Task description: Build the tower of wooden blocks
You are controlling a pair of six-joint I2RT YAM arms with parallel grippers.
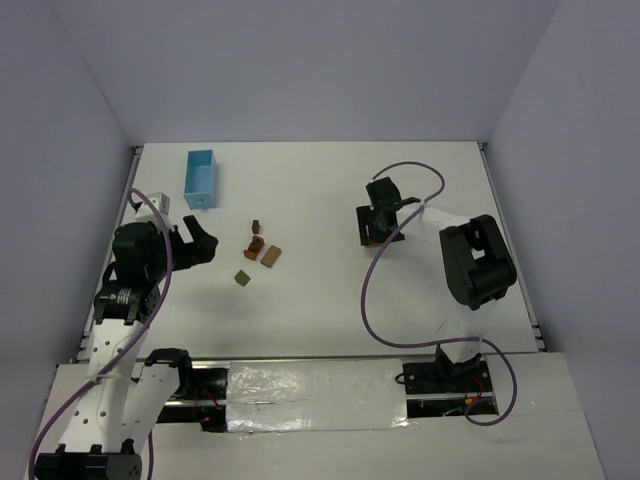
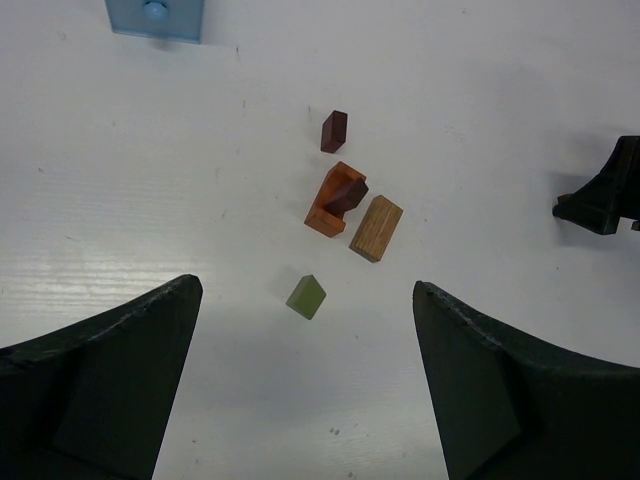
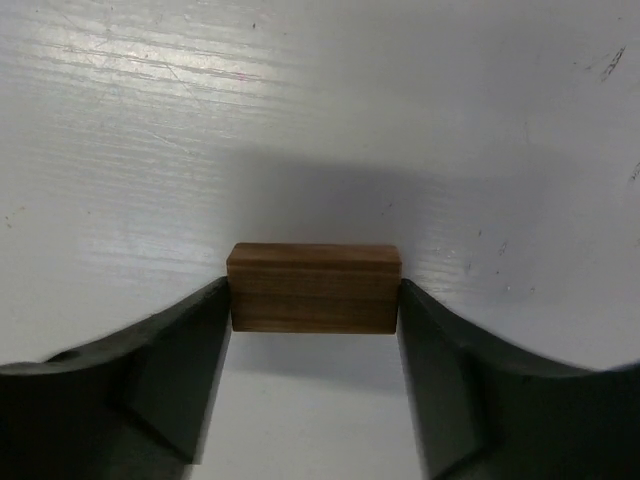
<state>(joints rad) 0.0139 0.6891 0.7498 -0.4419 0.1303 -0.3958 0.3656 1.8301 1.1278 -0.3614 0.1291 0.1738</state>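
The wood blocks lie loose on the white table. In the left wrist view I see a dark brown cube (image 2: pixel 334 131), an orange-red arch (image 2: pixel 322 213) with a dark piece resting on it, a tan rectangle (image 2: pixel 376 228) and an olive-green piece (image 2: pixel 306 296). From above they form a small cluster: cube (image 1: pixel 258 227), arch (image 1: pixel 256 244), tan rectangle (image 1: pixel 271 256), olive piece (image 1: pixel 242 279). My left gripper (image 1: pixel 200 243) is open and empty, just left of them. My right gripper (image 1: pixel 372 232) is open around a brown rectangular block (image 3: pixel 314 288), close above the table.
A light blue rectangular box (image 1: pixel 200 178) lies at the back left, and its end shows in the left wrist view (image 2: pixel 155 17). The right gripper's tip shows at the right edge of the left wrist view (image 2: pixel 605 195). White walls enclose the table.
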